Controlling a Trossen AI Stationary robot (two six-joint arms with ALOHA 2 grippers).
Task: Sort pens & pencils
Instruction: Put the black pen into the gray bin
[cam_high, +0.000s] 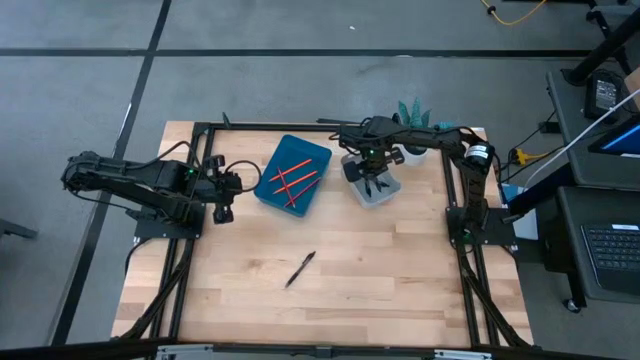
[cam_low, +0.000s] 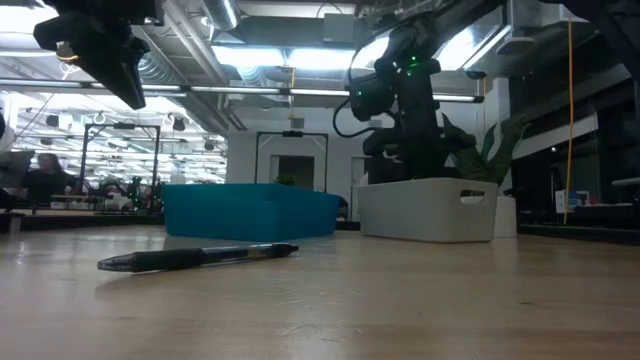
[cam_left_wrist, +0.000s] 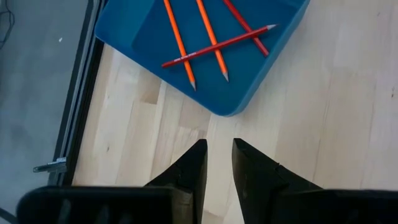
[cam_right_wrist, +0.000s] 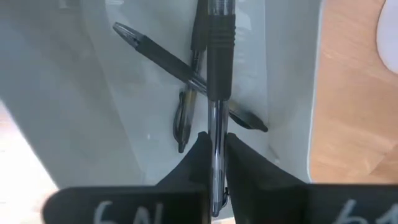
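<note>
Several red-to-orange pencils (cam_left_wrist: 211, 43) lie crossed in a blue tray (cam_high: 293, 172). Two black pens (cam_right_wrist: 186, 81) lie crossed on the floor of a white bin (cam_high: 376, 192). One more black pen (cam_high: 300, 269) lies flat on the wood toward the table's near edge, also seen in the low view (cam_low: 200, 257). My right gripper (cam_right_wrist: 214, 146) hovers over the white bin, shut on a further pen. My left gripper (cam_left_wrist: 217, 155) hangs above the table just left of the blue tray, fingers slightly apart, touching nothing. My right gripper pinches a black pen between its two fingers on the clear barrel (cam_right_wrist: 215, 127), behind the black grip sleeve (cam_right_wrist: 221, 37). The fingers come from above, pointing down into the bin. The pen is lifted clear above the two pens lying in the white bin.
A potted green plant (cam_high: 412, 112) stands at the table's far edge behind the white bin. Black frame rails run along the table's left and right sides. Open wood surrounds the loose pen in the near half of the table (cam_high: 380, 290).
</note>
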